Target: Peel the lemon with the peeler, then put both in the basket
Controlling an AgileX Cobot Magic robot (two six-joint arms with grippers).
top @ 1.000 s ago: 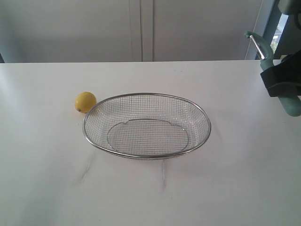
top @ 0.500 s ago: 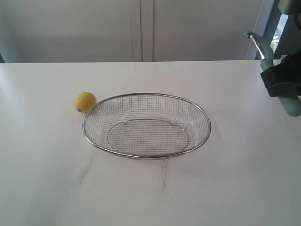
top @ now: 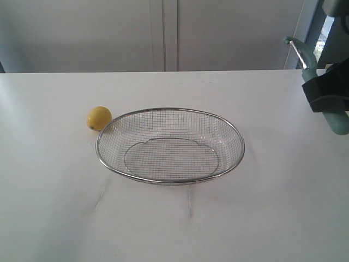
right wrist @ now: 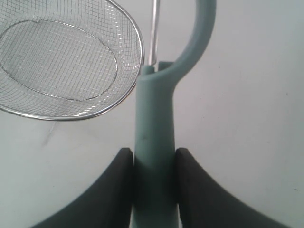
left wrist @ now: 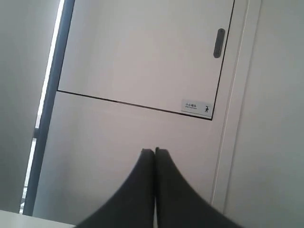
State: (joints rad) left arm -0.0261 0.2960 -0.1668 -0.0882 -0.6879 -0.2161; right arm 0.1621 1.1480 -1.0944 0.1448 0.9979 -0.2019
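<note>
A yellow lemon (top: 99,118) rests on the white table, touching the left outside of the wire-mesh basket (top: 170,145), which holds nothing. At the right edge of the exterior view my right gripper (top: 327,93) hangs above the table, shut on the pale teal handle of the peeler (top: 311,68), blade end pointing up and back. In the right wrist view the handle (right wrist: 156,142) runs between both fingers of the right gripper (right wrist: 154,154), with the basket (right wrist: 66,66) beyond. My left gripper (left wrist: 155,151) is shut on nothing and faces a wall; it does not appear in the exterior view.
The white table (top: 174,218) spreads wide in front of and to the right of the basket. Pale cabinet doors (top: 163,33) stand behind its far edge.
</note>
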